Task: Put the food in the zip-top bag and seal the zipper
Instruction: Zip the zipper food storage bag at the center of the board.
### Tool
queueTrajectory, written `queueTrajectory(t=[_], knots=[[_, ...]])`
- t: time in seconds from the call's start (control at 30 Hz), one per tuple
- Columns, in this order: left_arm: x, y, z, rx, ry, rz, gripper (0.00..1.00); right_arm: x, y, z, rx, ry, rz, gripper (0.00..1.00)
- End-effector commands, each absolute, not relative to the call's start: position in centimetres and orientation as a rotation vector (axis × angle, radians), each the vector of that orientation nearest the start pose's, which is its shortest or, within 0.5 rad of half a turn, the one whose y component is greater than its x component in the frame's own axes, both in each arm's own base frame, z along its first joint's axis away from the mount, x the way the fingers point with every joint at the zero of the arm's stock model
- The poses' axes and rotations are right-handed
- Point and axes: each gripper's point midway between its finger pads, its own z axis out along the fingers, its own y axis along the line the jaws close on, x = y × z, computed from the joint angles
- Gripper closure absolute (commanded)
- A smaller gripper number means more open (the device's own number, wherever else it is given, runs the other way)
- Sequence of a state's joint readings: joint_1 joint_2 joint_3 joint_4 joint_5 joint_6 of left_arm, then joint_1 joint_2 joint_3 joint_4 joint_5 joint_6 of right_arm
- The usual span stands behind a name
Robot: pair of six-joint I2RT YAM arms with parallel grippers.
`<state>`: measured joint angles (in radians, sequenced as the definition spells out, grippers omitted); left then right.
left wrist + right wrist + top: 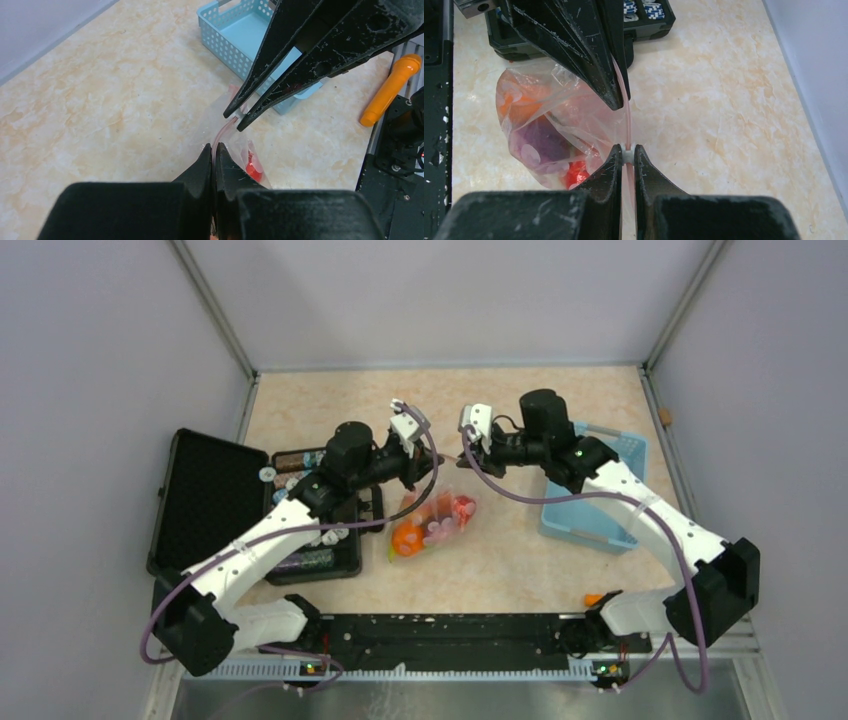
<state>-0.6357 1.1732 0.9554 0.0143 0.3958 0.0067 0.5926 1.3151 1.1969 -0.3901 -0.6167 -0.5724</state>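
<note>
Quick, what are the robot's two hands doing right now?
Left gripper: shut, pinching the zipper.
Right gripper: shut on the zipper's white slider.

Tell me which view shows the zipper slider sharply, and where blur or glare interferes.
Right wrist view: the white slider is sharp between the fingertips of the right tool; creases and sheen on the zip-top bag smear the food. Left wrist view: the zipper is thin and faint, and the near bases of the left tool are blurred. Top external view: evenly lit, soft shadows, slider too small to see.
</note>
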Motion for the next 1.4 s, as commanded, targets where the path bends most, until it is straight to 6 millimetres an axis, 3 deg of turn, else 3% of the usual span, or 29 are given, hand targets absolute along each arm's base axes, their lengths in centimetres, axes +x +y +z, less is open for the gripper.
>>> queueTrajectory(t=[0.0,0.2,0.4,0.57,0.7,0.77,0.97,1.07,1.17,1.37], knots=[[28.2,-28.7,31.5,0.799,1.472,-0.784,1.00,27.8,28.3,25.9,-1.419,1.475,0.636,1.00],[27.9,-28.7,33.7,0.802,1.414,-0.791,1.00,27.0,28.7,27.0,-1.413,1.412,0.671,1.00],[26.1,-29.9,34.9,0.871,1.368,-0.902,1.00,26.4,28.9,28.4,-1.406,1.375,0.701,1.00],[22.6,-30.6,38.3,0.949,1.238,-1.034,1.00,22.0,28.8,33.5,-1.403,1.124,0.809,1.00],[21.8,-29.9,40.0,0.941,1.184,-1.019,1.00,19.8,28.4,35.9,-1.388,1.013,0.843,1.00],[22.6,-29.5,39.2,0.929,1.221,-0.965,1.00,20.4,28.3,35.2,-1.387,1.060,0.824,1.00],[27.2,-28.1,35.7,0.772,1.380,-0.777,1.00,26.4,27.6,29.8,-1.332,1.400,0.639,1.00],[27.8,-28.0,34.5,0.716,1.426,-0.785,1.00,28.7,27.0,28.5,-1.287,1.504,0.543,1.00],[27.5,-28.6,33.5,0.753,1.450,-0.813,1.00,29.0,27.1,28.7,-1.275,1.491,0.537,1.00],[27.1,-29.4,32.1,0.817,1.492,-0.844,1.00,28.7,27.4,31.0,-1.199,1.395,0.554,1.00]])
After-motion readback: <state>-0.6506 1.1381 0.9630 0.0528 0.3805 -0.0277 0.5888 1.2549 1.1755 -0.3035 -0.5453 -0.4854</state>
